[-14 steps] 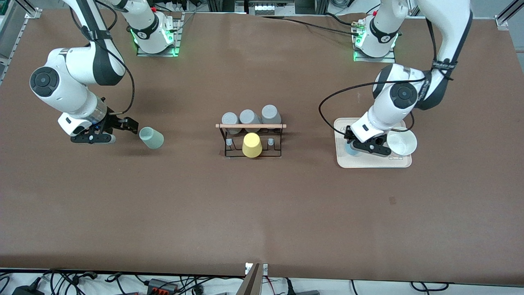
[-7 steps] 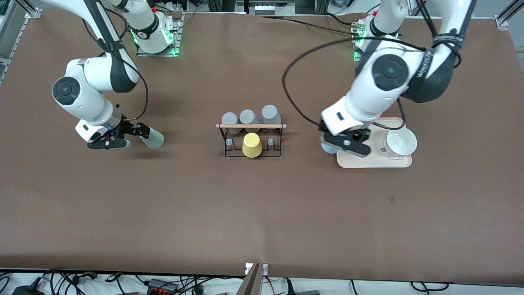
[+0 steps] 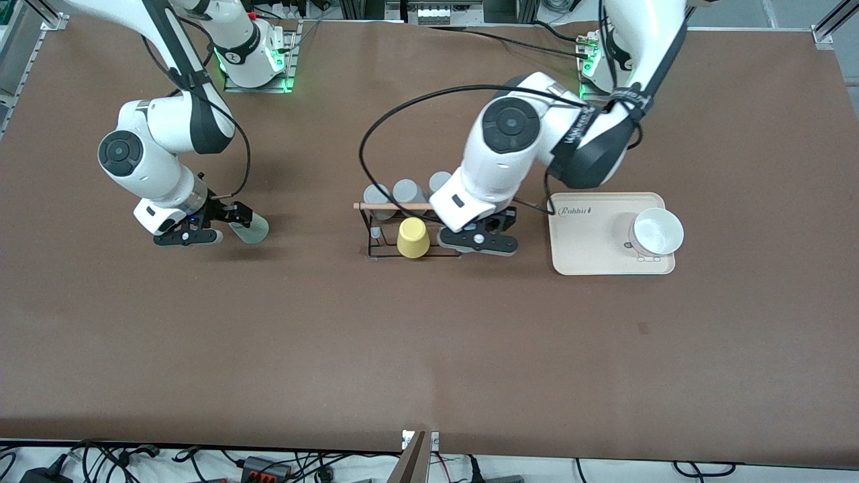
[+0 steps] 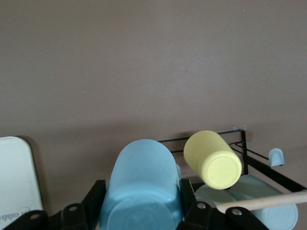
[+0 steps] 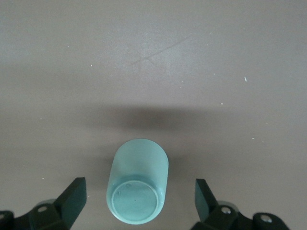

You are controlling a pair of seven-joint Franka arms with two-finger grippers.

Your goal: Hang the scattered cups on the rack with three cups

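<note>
The light blue plastic tumbler [image 4: 139, 184] is being pinched in the left gripper [image 3: 478, 240] jaws over the black wire rack [image 3: 413, 231], at 3 o'clock of the yellow cup [image 3: 412, 237]. The mint green tumbler [image 3: 249, 228] is being straddled on the table by the right gripper [image 3: 213, 223], jaws spread. Neither's hung yet, looks like.

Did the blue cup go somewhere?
Yes. The left gripper carried the blue cup off the beige tray to the rack.

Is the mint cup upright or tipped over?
Neither: the mint cup stands upside down on the table, between the right gripper's open fingers.
</note>
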